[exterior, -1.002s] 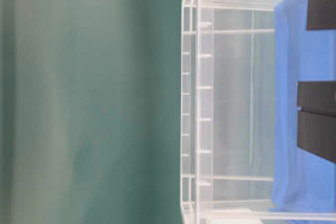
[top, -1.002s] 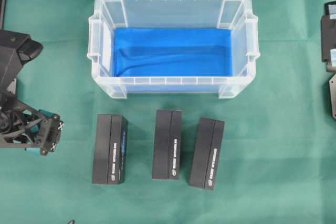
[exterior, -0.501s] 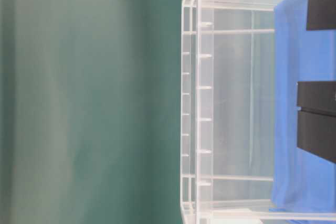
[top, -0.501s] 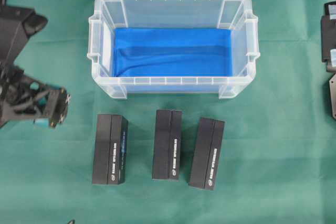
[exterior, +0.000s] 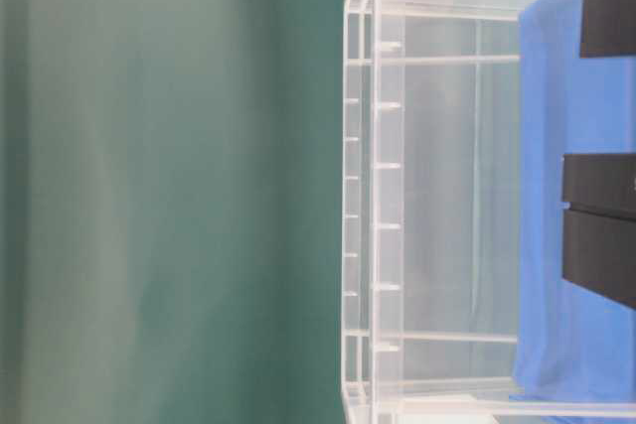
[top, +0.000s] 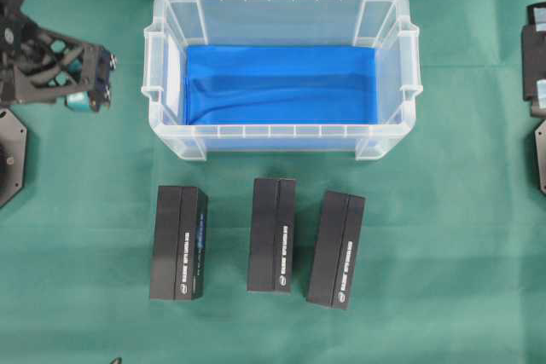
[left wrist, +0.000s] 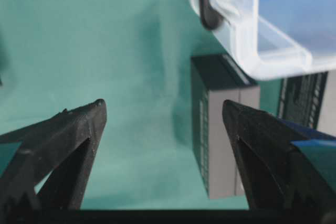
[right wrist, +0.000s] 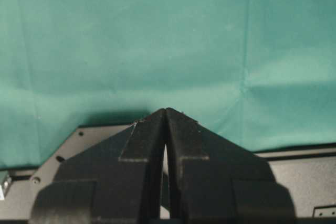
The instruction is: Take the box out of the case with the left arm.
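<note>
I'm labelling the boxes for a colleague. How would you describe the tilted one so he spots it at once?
Find the clear case with the blue lining. Three black boxes lie on the green cloth in front of it, outside it. Take the right box: it alone leans off square, while the middle box and left box lie straight.

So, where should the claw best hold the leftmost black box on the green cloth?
Grip the leftmost black rectangular box across its two long sides, near the middle, coming from above. It lies flat and is long and narrow, with free space on both sides.
</note>
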### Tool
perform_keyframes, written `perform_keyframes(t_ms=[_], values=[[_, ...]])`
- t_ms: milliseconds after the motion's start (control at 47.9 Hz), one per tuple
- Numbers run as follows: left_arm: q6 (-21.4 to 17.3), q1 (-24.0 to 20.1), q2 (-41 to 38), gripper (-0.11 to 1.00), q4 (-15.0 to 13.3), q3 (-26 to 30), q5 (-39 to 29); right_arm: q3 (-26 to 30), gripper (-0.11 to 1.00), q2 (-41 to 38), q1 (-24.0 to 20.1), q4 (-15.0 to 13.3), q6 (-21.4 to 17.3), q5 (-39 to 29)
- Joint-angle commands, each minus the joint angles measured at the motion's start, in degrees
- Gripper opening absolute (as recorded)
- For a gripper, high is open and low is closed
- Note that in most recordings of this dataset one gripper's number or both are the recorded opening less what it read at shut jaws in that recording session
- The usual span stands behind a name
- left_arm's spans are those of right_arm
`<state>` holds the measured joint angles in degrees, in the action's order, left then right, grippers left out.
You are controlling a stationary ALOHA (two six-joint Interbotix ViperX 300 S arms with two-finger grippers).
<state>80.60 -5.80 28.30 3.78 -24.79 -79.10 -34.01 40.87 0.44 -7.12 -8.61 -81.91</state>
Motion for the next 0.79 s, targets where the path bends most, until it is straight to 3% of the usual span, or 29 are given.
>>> perform_keyframes(t_ms=[0,271,772], values=[[-1.67,-2.55,0.53,0.89,0.09,0.97,-0.79,0.62,0.03,0.09,0.09,-0.09,0.00,0.09],[-8.00,-8.35,0.53,0.89,0.09,1.14,-1.14,0.53,0.03,0.09,0.00,-0.09,0.00,0.09],[-8.70,-9.84,0.62,0.89,0.09,1.23,-0.79,0.62,0.03,0.09,0.00,-0.09,0.00,0.18]])
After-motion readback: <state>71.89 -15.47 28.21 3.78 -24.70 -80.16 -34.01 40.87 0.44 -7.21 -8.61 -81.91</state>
